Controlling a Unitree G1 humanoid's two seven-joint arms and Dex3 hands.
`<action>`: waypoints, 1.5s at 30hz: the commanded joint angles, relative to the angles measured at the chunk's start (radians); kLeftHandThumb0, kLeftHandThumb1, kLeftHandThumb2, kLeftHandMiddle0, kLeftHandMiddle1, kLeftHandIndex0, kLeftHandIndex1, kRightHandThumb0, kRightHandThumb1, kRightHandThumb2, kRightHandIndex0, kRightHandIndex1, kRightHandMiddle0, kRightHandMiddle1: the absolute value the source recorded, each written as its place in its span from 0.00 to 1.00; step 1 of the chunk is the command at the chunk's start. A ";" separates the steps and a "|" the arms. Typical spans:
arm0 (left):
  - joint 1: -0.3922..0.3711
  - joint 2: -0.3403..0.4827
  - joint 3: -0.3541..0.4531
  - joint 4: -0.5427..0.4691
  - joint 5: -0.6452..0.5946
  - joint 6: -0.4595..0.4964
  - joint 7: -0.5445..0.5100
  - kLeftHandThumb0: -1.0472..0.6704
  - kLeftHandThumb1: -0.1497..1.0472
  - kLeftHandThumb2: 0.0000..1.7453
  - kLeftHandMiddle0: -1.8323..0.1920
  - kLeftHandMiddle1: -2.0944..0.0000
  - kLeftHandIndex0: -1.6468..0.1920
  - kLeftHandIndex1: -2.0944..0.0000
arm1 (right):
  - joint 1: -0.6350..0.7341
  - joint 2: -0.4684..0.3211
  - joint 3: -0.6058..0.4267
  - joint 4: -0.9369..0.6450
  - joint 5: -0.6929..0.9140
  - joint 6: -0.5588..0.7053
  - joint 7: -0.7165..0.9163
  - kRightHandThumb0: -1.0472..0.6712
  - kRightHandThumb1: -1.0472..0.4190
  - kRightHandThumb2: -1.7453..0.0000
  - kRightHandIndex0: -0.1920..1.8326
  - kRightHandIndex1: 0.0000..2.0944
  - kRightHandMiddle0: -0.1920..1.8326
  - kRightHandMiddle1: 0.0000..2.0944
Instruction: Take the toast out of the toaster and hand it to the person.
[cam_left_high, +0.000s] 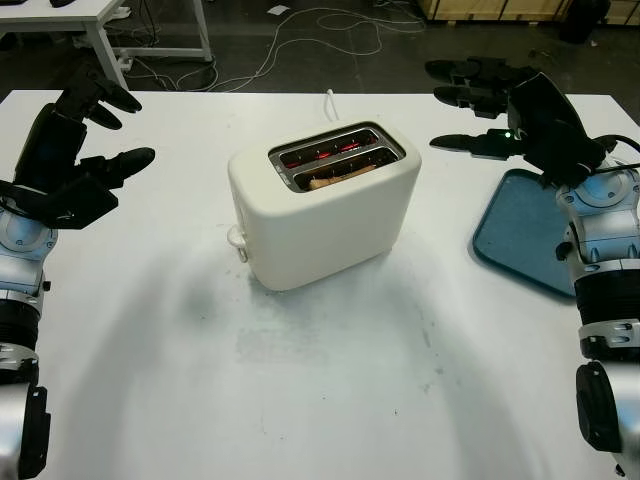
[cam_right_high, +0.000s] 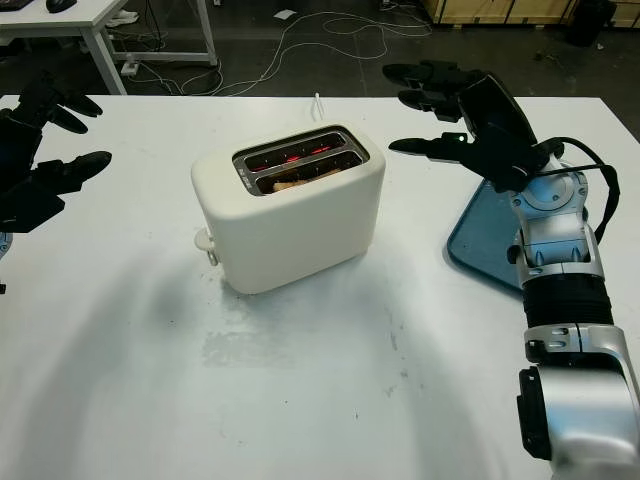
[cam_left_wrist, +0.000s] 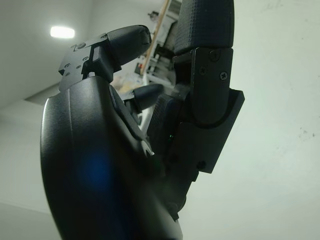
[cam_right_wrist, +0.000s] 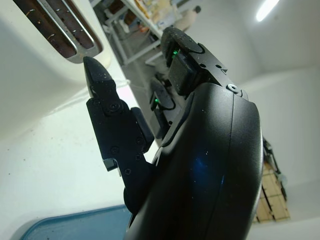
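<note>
Nothing of the job looks done yet. The cream-white, rounded plastic two-slot toaster (cam_left_high: 322, 205) sits in the middle of the frame on the white worktop (cam_left_high: 330, 390), and the browned slice of toast (cam_left_high: 342, 175) is down in the nearer slot, its top edge below the metal rim. The far slot glows red inside, so I'd guess the elements are on and the bread has not popped up.

The black three-finger left hand (cam_left_high: 80, 150) hangs at the left edge of the frame, well apart from the toaster, open and holding nothing. The black right hand (cam_right_high: 465, 120) is in the upper right of the frame, likewise open with nothing in it, its fingers pointing toward the toaster's right end but clear of it. From the right wrist view one fingertip (cam_right_wrist: 95, 70) lies near the toaster's slotted top without touching.

So the whole task is left, as I judge it: reach into the slot, pinch the toast, lift it clear, then pass it over. No one is standing at the worktop to receive it.

Other things around: a dark blue flat tray (cam_left_high: 520, 232) lies on the worktop at the right, partly under the right forearm. The toaster's white cord (cam_left_high: 330, 98) trails off the far edge toward loose cables on the dark floor (cam_left_high: 320, 35). Nothing stands between either hand and the toaster; the awkward part is likely the narrow, hot slot with the toast sunk low.
</note>
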 joint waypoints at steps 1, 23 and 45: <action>-0.003 -0.005 0.000 -0.003 -0.005 0.000 0.000 0.00 0.89 0.27 0.91 0.17 0.90 0.22 | -0.002 -0.008 -0.002 -0.002 -0.002 -0.009 -0.008 0.47 0.19 1.00 0.37 0.01 0.37 0.00; -0.009 -0.007 -0.001 0.005 -0.008 0.000 -0.009 0.00 0.89 0.26 0.91 0.17 0.90 0.23 | -0.006 -0.010 -0.001 0.007 -0.001 -0.012 -0.006 0.45 0.19 1.00 0.37 0.00 0.36 0.00; -0.007 -0.009 0.002 0.010 -0.012 -0.009 -0.006 0.00 0.89 0.26 0.91 0.17 0.90 0.23 | -0.002 -0.008 -0.003 0.002 0.006 -0.018 -0.003 0.46 0.19 1.00 0.37 0.00 0.37 0.00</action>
